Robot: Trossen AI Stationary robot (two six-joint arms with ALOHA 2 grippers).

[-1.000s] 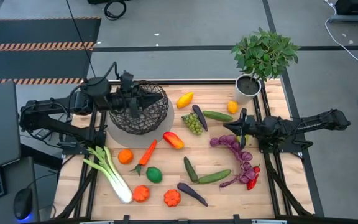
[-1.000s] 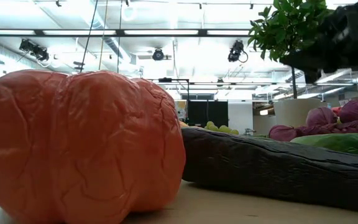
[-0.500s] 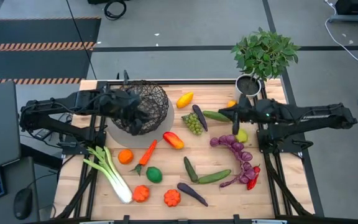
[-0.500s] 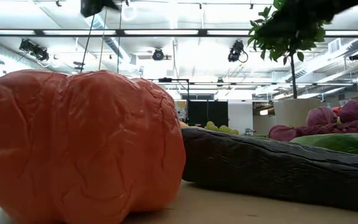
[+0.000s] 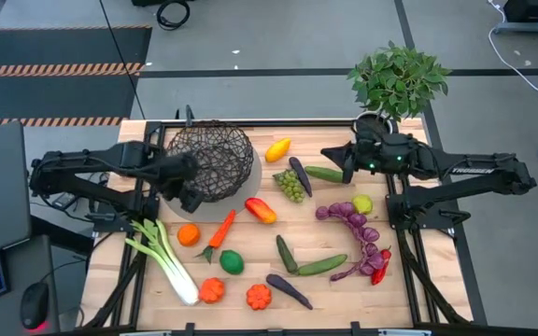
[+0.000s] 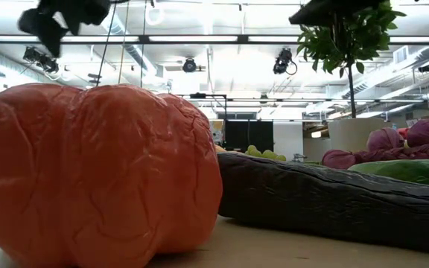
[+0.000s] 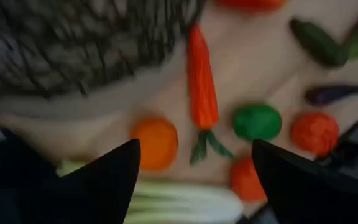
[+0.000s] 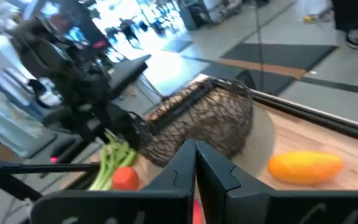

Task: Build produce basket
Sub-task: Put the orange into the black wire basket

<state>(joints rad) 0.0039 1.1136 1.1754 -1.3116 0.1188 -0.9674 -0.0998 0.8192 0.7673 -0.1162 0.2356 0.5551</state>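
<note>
The dark wire-mesh basket rests on a pale round mat at the far left of the table; it also shows in the right wrist view. My left gripper hangs open just near-left of the basket, above the orange and carrot. My right gripper is shut, raised over the cucumber and dark aubergine, pointing at the basket. Produce lies loose on the wood: leek, lime, grapes.
A potted green plant stands at the far right corner. More produce covers the middle and near side: red-yellow pepper, a string of purple onions, cucumbers, orange pumpkin shapes. One pumpkin shape fills the low view.
My left gripper has opened and drawn back from over it toward the table's near-left, lowering. My right gripper, still shut, has risen and gone toward the far edge and the left, turning toward the basket. The basket has stayed on its mat.
</note>
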